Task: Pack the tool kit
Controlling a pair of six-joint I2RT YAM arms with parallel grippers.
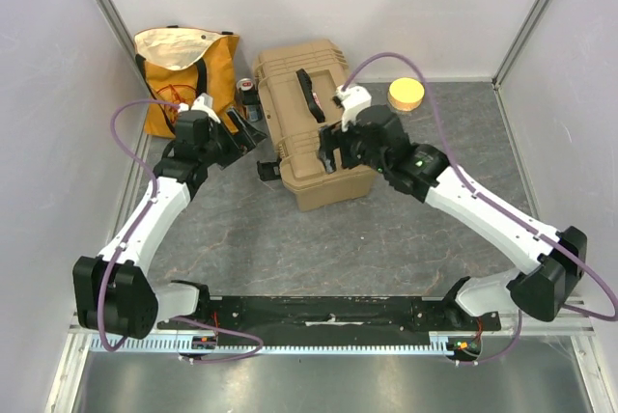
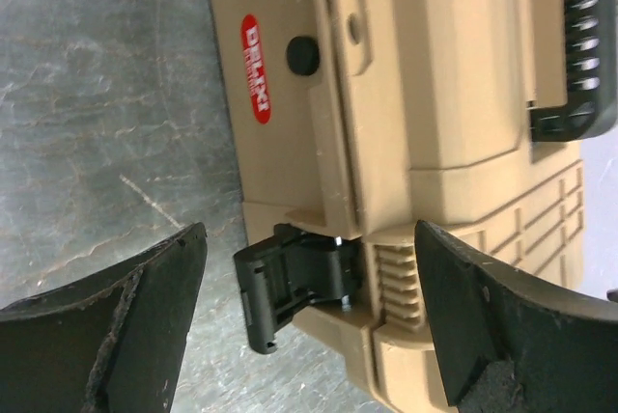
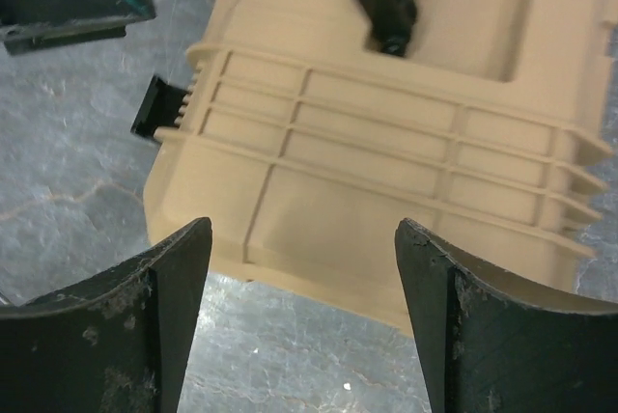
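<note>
The tan toolbox [image 1: 307,128] stands mid-table with its ribbed lid down and its black handle [image 1: 309,95] on top. My left gripper [image 1: 249,136] is open at the box's left side. In the left wrist view, my left gripper [image 2: 309,288] is still short of a black latch [image 2: 290,283] that sticks out unlatched from the toolbox [image 2: 425,95]. My right gripper [image 1: 330,154] is open over the box's near end. In the right wrist view, my right gripper [image 3: 302,239] hovers empty above the ribbed lid [image 3: 386,152]. No small hand tools are in view.
An orange-and-cream tote bag [image 1: 183,70] stands at the back left, with a dark can [image 1: 247,91] between it and the toolbox. A yellow round object [image 1: 406,95] lies at the back right. White walls close in the sides and back.
</note>
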